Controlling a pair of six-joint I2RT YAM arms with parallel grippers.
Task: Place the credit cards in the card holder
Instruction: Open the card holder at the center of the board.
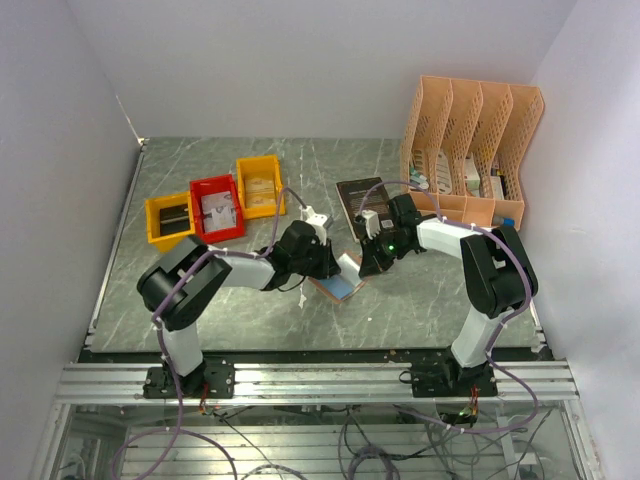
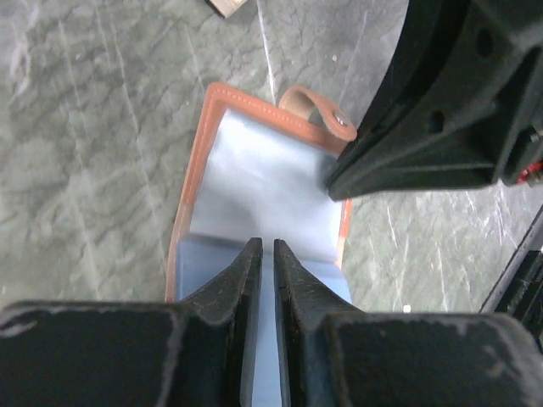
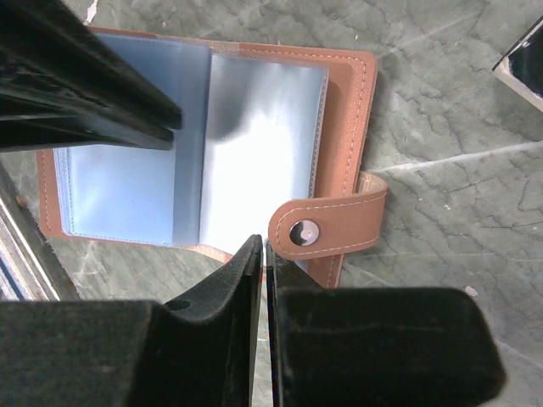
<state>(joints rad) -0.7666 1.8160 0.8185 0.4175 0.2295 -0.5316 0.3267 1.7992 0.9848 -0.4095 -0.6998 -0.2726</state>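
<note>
From above, the card holder (image 1: 325, 291) lies open on the grey marbled surface (image 1: 450, 310), about midway between my two arms. My left claw (image 1: 330, 268) reaches in from the left and my right claw (image 1: 368, 262) from the right, and both tips come down close over the holder. A black book (image 1: 360, 198) lies just behind them. A peach file rack (image 1: 470, 140) stands at the far right. Two yellow bins (image 1: 170, 220) and a red bin (image 1: 217, 207) sit at the far left.

My left wrist camera looks down over the open holder, where clear sleeves are framed by a stitched tan border. My left fingers (image 2: 237, 280) stand a thin slit apart above the near half, where the blue card (image 2: 212, 263) lies. Blue shows through the gap, and I cannot tell whether I am pinching the card or have let it go. The strap (image 2: 310, 102) with its round snap (image 2: 342, 121) curls up at the far edge. My right claw's dark tip sits on the sleeve just beside it.

In my right wrist camera, the holder lies open with the blue card in its left page. My left claw's black fingers lie across that page's upper corner. My right fingers (image 3: 229, 280) are drawn together to a hairline, their tips at the holder's near edge just left of the strap. I cannot tell whether they nip the cover.
</note>
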